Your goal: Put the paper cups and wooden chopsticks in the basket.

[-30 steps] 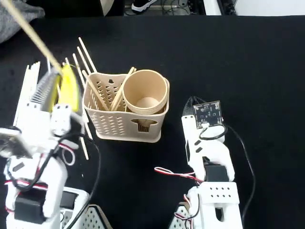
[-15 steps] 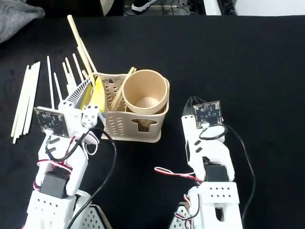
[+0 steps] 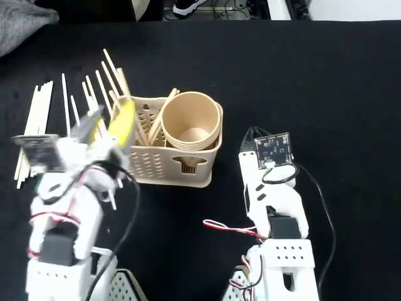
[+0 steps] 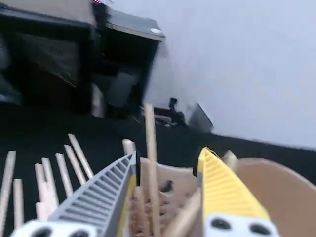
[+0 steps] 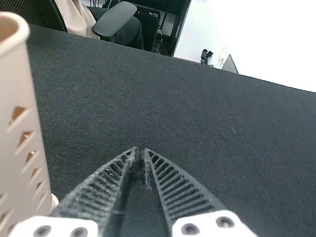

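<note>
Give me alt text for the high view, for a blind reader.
A beige basket holds stacked paper cups and chopsticks; the left end effector hovers open at its left edge. Loose chopsticks lie on the black table.

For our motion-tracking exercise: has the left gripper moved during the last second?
Yes. In the high view the left gripper has shifted sideways toward the basket a little and moved lower.

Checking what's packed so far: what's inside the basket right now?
The basket holds nested paper cups on one side and several wooden chopsticks leaning in the other. The left gripper, open above that side, covers part of it, so an exact chopstick count isn't visible.
</note>
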Controlling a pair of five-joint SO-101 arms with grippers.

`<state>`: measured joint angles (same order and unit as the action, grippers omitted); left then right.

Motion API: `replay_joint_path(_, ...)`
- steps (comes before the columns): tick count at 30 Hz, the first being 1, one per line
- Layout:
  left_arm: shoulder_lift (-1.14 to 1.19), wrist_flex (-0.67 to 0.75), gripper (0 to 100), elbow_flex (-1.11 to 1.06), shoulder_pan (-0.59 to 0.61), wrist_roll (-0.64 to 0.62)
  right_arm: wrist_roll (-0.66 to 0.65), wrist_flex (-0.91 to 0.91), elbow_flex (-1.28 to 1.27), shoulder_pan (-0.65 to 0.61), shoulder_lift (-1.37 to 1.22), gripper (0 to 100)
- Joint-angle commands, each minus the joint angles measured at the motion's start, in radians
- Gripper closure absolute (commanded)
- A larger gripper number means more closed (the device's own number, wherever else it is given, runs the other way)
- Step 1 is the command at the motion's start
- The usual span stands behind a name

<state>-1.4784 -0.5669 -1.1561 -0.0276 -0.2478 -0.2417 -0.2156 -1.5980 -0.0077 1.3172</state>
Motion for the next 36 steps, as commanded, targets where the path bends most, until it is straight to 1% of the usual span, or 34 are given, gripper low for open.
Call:
replay_joint_path(1, 0.006, -0.138, 79, 0.245, 0.272, -0.034, -0.005, 0.006, 0.007, 0.011, 0.001, 98.7)
replay_joint_path(3, 0.058, -0.193, 79, 0.323, 0.361, -0.032, -0.005, 0.006, 0.007, 0.011, 0.001, 98.7)
replay_joint_path(5, 0.147, -0.238, 79, 0.394, 0.414, -0.032, -0.005, 0.006, 0.007, 0.011, 0.001, 98.7)
replay_joint_path(9, 0.408, -0.310, 79, 0.526, 0.433, -0.028, -0.005, 0.006, 0.007, 0.011, 0.001, 98.7)
replay_joint_path(17, 1.013, -0.393, 79, 0.803, 0.432, -0.028, -0.005, 0.006, 0.007, 0.011, 0.001, 98.7)
replay_joint_path(23, 1.442, -0.404, 79, 0.977, 0.423, -0.028, -0.005, 0.006, 0.007, 0.011, 0.001, 98.7)
replay_joint_path(30, 1.820, -0.410, 79, 1.162, 0.361, -0.028, -0.005, 0.006, 0.007, 0.011, 0.001, 98.7)
replay_joint_path(32, 1.890, -0.459, 79, 1.222, 0.341, -0.028, -0.005, 0.006, 0.007, 0.011, 0.001, 98.7)
replay_joint_path(36, 1.999, -0.612, 80, 1.372, 0.315, -0.028, -0.005, 0.006, 0.007, 0.011, 0.001, 98.7)
